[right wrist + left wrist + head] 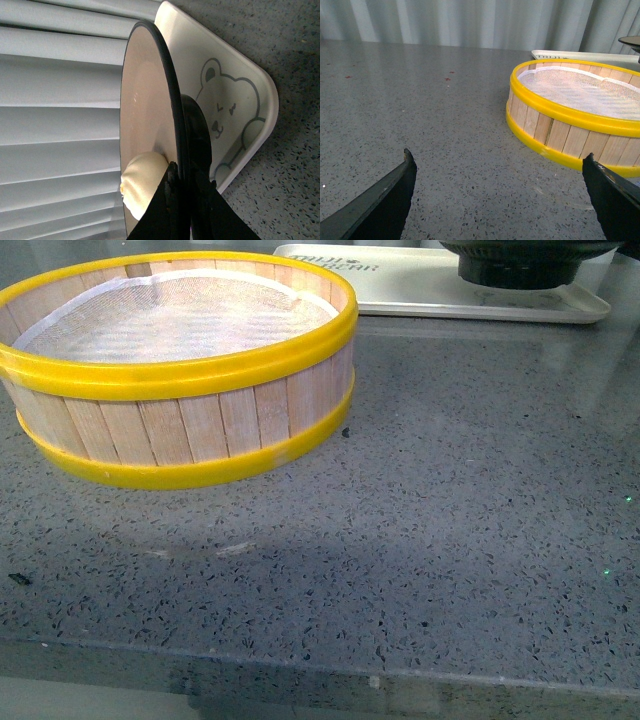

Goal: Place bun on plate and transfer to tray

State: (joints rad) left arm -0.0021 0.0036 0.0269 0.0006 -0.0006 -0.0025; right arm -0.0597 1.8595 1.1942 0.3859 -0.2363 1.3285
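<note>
In the right wrist view my right gripper (181,186) is shut on the black rim of the plate (145,105). The white bun (142,182) sits on the plate's tan surface close to the gripped edge. The plate is over the white tray (235,100) with the bear drawing. In the front view the plate's black foot (525,265) shows at the top right on or just above the tray (420,290); I cannot tell which. My left gripper (497,192) is open and empty, low over the grey counter beside the steamer basket (577,112).
The yellow-rimmed wooden steamer basket (180,365) with white cloth lining stands at the back left of the grey speckled counter (420,540), in front of the tray's left end. A grey curtain hangs behind the counter. The counter's front edge runs along the bottom.
</note>
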